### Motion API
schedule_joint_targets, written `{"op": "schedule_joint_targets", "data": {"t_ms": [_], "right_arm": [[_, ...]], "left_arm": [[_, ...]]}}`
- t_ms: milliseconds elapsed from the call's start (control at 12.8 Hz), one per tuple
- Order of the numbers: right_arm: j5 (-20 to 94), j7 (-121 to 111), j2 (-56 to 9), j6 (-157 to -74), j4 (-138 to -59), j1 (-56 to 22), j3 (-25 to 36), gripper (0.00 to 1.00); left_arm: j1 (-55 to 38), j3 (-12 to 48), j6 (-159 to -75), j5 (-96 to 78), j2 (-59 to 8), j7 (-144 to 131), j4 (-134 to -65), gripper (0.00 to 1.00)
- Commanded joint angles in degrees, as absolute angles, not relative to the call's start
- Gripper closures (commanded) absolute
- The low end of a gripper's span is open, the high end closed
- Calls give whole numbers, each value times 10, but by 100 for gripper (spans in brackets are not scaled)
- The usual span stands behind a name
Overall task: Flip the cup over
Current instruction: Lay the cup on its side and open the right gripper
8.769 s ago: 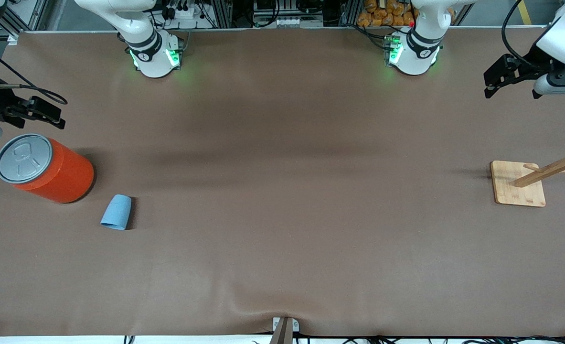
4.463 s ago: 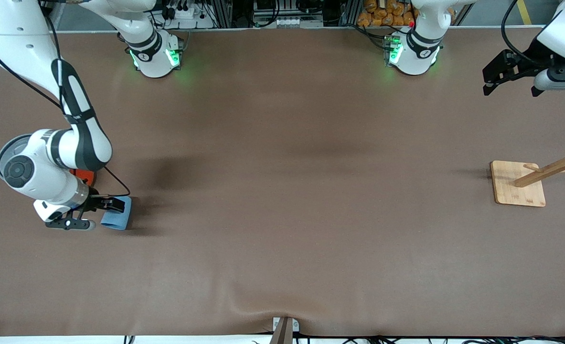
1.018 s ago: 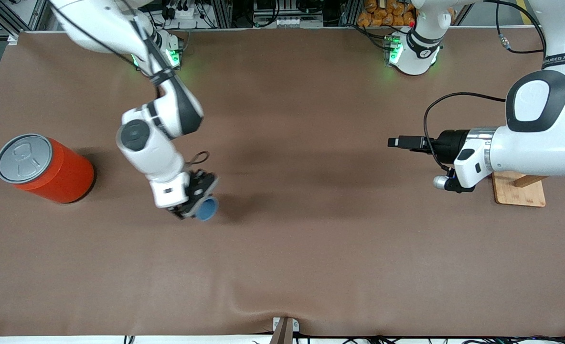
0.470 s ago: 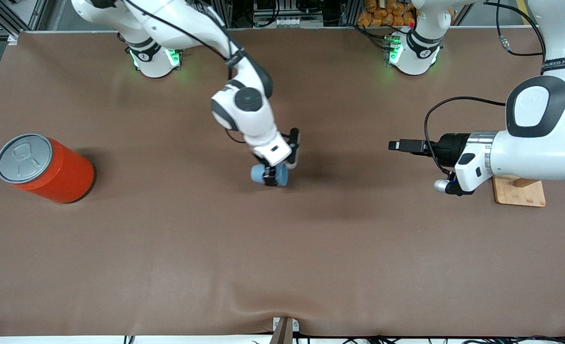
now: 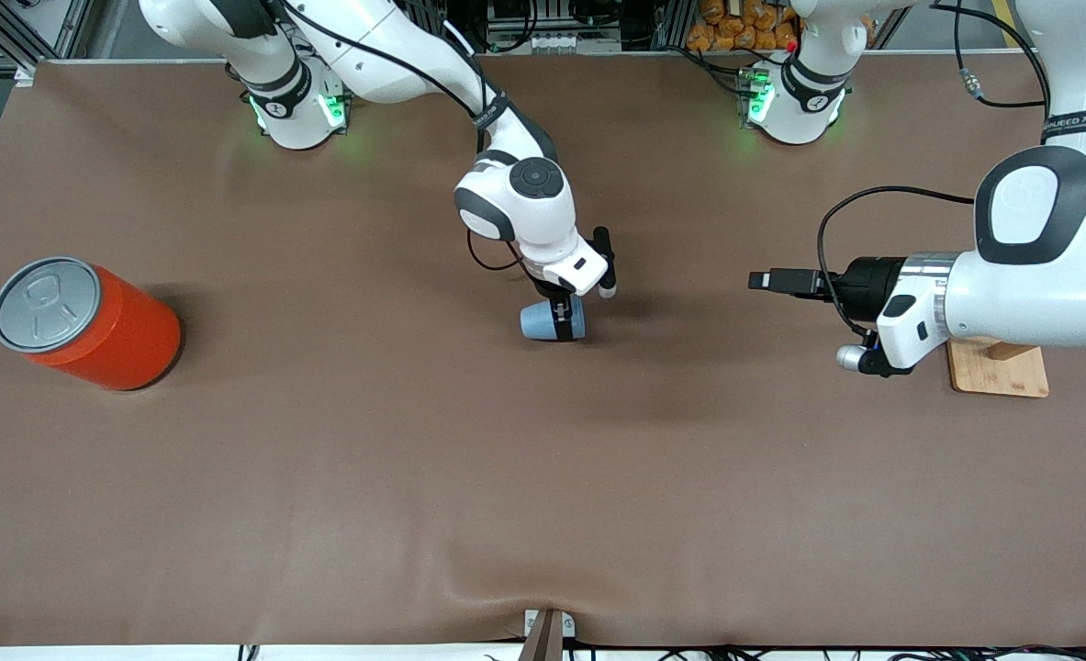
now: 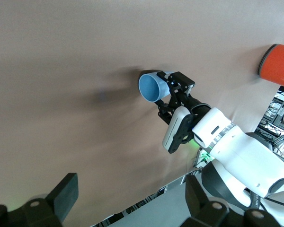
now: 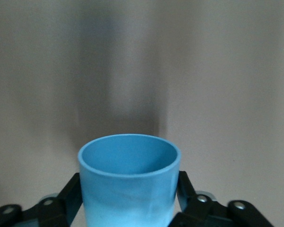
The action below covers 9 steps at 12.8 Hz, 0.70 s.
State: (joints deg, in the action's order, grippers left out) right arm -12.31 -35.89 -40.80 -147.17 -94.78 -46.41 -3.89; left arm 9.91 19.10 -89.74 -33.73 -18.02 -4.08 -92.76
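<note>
right gripper clamps the cup sideways, left gripper wide open, empty nearby; orange can well off

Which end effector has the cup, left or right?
The right end effector, over mid-table: its fingers flank the light-blue cup. The left end effector holds nothing, open beside the wooden rack.

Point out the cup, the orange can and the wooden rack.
cup (image 5: 538,323): front view, on its pale outer wall.
orange can (image 5: 125,340): front view, on its orange side.
wooden rack (image 5: 997,367): front view, on its flat base board.
</note>
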Motion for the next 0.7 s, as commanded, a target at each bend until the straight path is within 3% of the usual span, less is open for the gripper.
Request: {"op": "schedule_joint_targets", "data": {"t_ms": [0,157,391,626], "right_arm": [[-127,-367,-410,-1475,-926,-468,-33,0],[-126,-346,-390,-1452,-923,-464,-35,0],[-116,-270,-329,-1342,-921,-460,-34,0],[-110,-250,-290,-1262,-920,-388,-32,0]], "left_arm": [[101,192,-895,-348,-187,-33,-922,0],[98,192,-895,-348,-187,-33,-922,0],[97,193,-896,-348,-187,-33,-934,0],[95,193,-906,-348,-185,-33,-954,0]]}}
